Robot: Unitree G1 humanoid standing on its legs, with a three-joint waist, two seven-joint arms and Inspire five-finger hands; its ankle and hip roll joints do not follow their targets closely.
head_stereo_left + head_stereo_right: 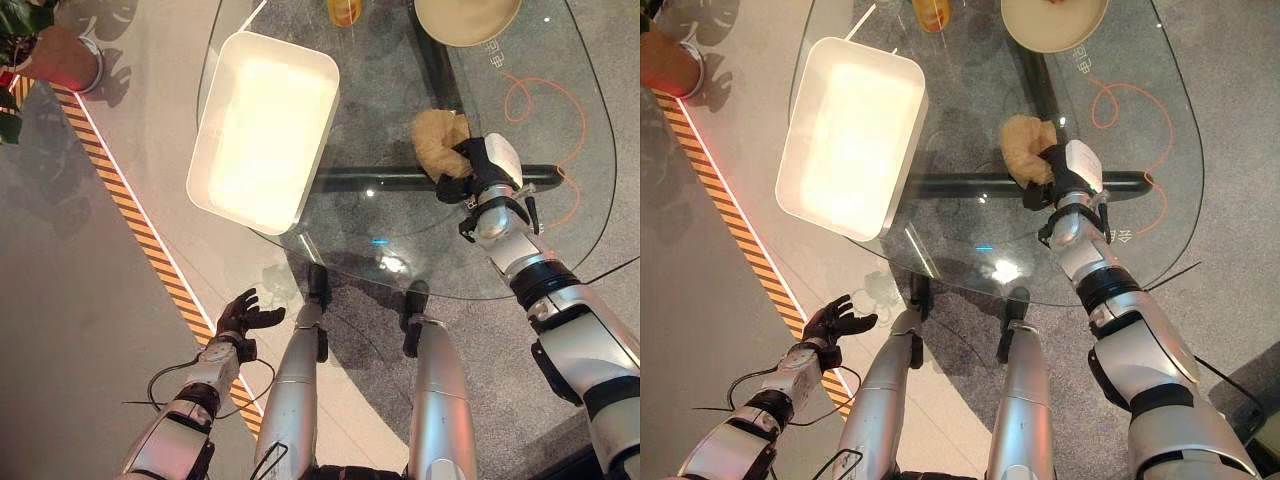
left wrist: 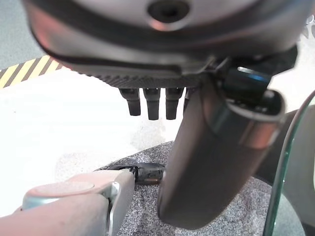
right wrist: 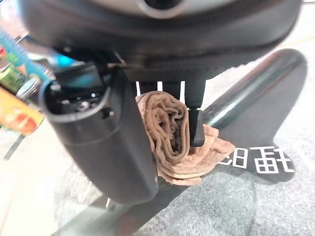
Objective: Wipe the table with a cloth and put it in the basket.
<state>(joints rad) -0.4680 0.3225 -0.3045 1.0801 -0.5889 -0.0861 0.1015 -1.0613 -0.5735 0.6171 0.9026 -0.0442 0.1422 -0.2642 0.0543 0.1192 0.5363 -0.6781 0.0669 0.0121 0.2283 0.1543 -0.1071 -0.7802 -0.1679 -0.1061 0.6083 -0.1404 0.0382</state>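
Overhead, the glass table (image 1: 560, 250) carries the white basket (image 1: 262, 130) at its left part. Right of the basket, the right hand (image 1: 478, 170) grips and moves the tan cloth (image 1: 436, 138); its wrist view shows fingers (image 3: 196, 129) curled around the folds. Below the table's edge, the left hand (image 1: 243, 313) hangs with fingers relaxed.
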